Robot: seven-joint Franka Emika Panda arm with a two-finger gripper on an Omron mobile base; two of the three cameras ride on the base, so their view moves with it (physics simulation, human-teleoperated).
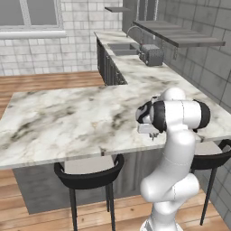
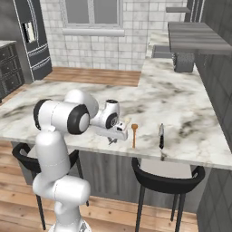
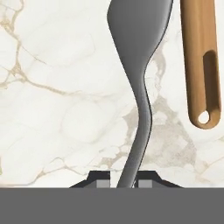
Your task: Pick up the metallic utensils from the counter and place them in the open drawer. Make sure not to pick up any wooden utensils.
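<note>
From behind on the left, the white arm's bulky elbow and wrist hide the hand, so the gripper [image 1: 152, 134] shows as little more than a dark tip held a little above the surface near the front edge of the counter [image 1: 67, 122], a broad white marble slab with grey-brown veining; two black stools with pale seats stand under its overhang, and farther back a sink and a metal toaster [image 1: 151, 55] sit on the side run of worktop below a grey shelf. The right base camera opens what that angle conceals: the forearm reaches forward and bends down at the wrist, the gripper [image 2: 112, 141] pointing at the marble close to the front edge, and just to its right lies a wooden spoon [image 2: 134, 134], slim and orange-brown, with a dark-handled utensil [image 2: 161, 135] beyond it, well apart from the hand. The hand camera gives the close detail: a metal spoon [image 3: 139, 78], smooth grey-silver with a broad bowl end narrowing into a thin, curving handle, lies on the marble and runs down between the two dark fingertips [image 3: 103, 180], which stand open on either side of its handle, the gripper [image 3: 127, 180] not yet closed on it. To the right of it lies a wooden handle [image 3: 200, 61], rounded at the end with a small hanging hole and a long slot, beside the spoon but not touching it.
</note>
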